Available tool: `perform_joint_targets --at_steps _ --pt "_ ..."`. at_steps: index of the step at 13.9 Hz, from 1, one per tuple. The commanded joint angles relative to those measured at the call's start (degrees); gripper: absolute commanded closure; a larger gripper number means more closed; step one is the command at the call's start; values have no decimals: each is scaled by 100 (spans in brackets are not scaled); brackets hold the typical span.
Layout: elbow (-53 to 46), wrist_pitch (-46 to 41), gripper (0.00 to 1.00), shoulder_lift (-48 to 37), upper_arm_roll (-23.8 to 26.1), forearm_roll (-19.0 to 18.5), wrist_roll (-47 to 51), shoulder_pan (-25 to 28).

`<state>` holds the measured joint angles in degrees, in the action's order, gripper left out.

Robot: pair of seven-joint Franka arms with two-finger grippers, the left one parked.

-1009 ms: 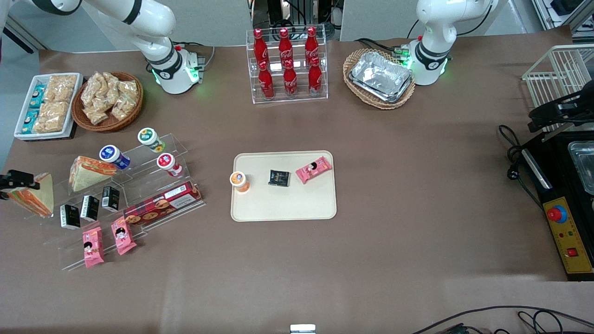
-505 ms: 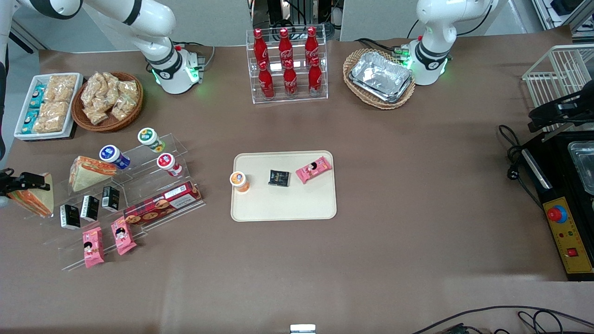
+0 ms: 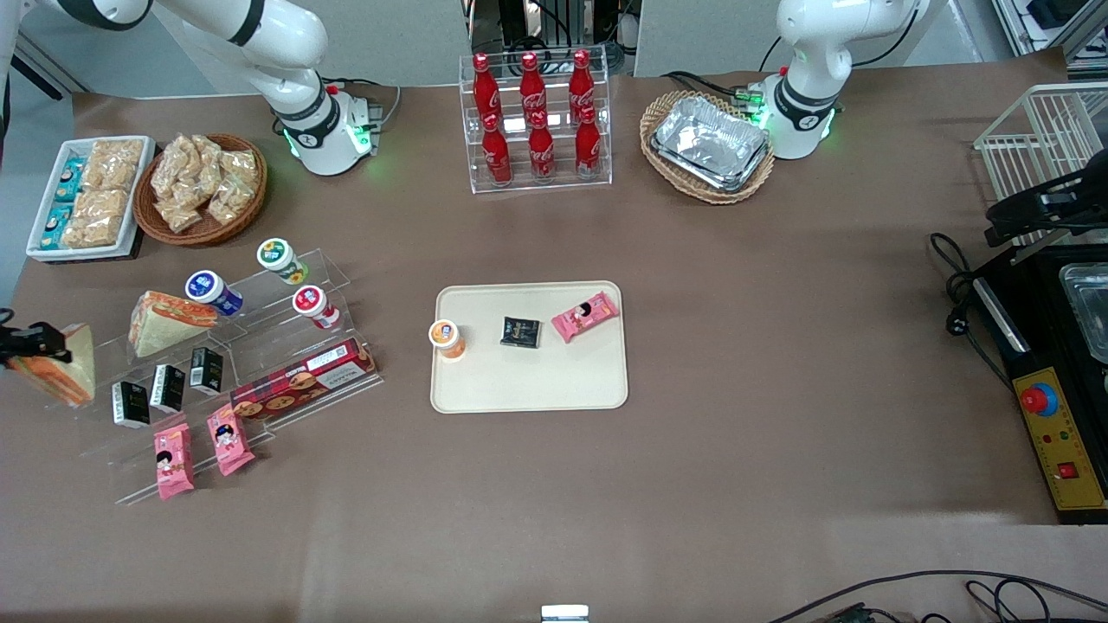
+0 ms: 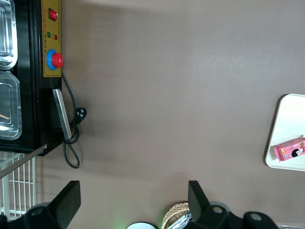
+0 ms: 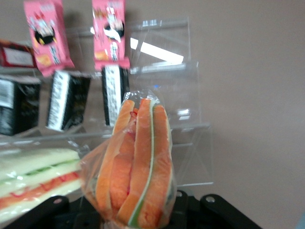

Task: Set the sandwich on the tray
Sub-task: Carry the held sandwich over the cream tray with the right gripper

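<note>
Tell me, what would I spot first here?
Probably the red cola bottles in their clear rack, farthest from the front camera. Then the cream-beige rectangular tray mid-table, and the end effector shut on a plastic-wrapped triangular sandwich at the working arm's end, above the clear display steps.

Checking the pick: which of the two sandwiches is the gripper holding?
The sandwich at the working arm's table edge, clamped in the gripper. The other sandwich rests untouched on the clear stand, beside the blue-lidded cup.

the sandwich (image 5: 138, 167) shows orange and green layers in pale bread; the gripper (image 3: 26, 339) at it is black, the tray (image 3: 528, 389) cream-beige, the desk (image 3: 779, 346) brown, the bottles (image 3: 533, 117) red.
</note>
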<state>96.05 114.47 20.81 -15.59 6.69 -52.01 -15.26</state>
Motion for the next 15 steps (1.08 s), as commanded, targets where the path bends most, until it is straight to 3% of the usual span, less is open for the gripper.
perform_joint_targets --at_steps 1,4,7,12,15 --pt "-225 -240 100 -717 30 -1 24 531" --pt "-814 -1055 100 -841 48 -273 1188 1355" --pt "-1027 -1629 100 -850 48 -283 3269 2445" --pt "-1044 -1420 100 -553 48 -239 7373 4256" --pt "-1044 -823 100 -52 48 -221 9370 4943"
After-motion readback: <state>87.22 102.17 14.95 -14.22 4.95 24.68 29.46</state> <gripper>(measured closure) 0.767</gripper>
